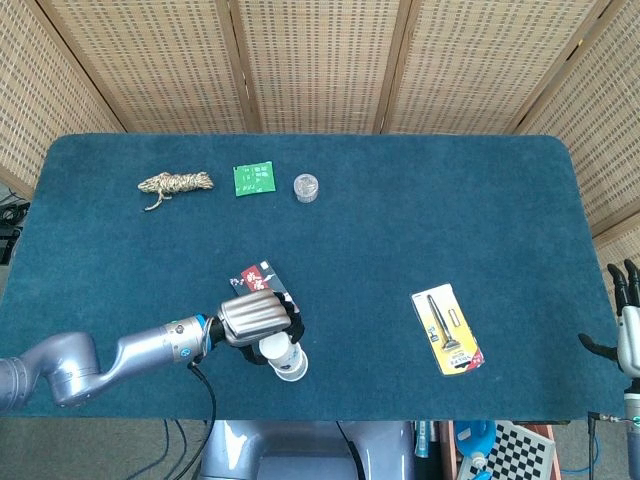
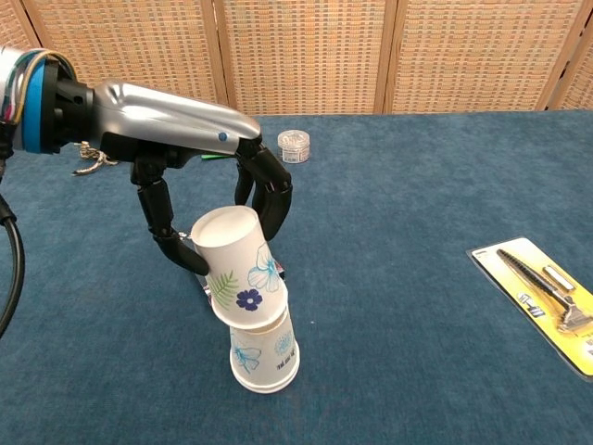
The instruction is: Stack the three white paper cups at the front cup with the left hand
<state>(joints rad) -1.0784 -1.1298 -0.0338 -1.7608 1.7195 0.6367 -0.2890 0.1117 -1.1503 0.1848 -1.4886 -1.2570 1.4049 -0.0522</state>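
Note:
My left hand [image 2: 215, 209] grips an upside-down white paper cup with a blue flower print [image 2: 239, 274]. That cup sits tilted over the top of the front cup [image 2: 266, 357], which stands upside-down near the table's front edge. In the head view the left hand [image 1: 254, 317] leaves most of the held cup [image 1: 274, 348] in view, and the front cup [image 1: 292, 367] shows just below it. The held cup is a single cup. My right hand [image 1: 626, 322] hangs off the table's right edge, holding nothing, fingers apart.
A red and black booklet [image 1: 258, 277] lies just behind the left hand. A yellow razor pack [image 1: 448, 328] lies at the right. At the back are a rope bundle [image 1: 175, 183], a green packet [image 1: 254, 179] and a small clear jar [image 1: 306, 187].

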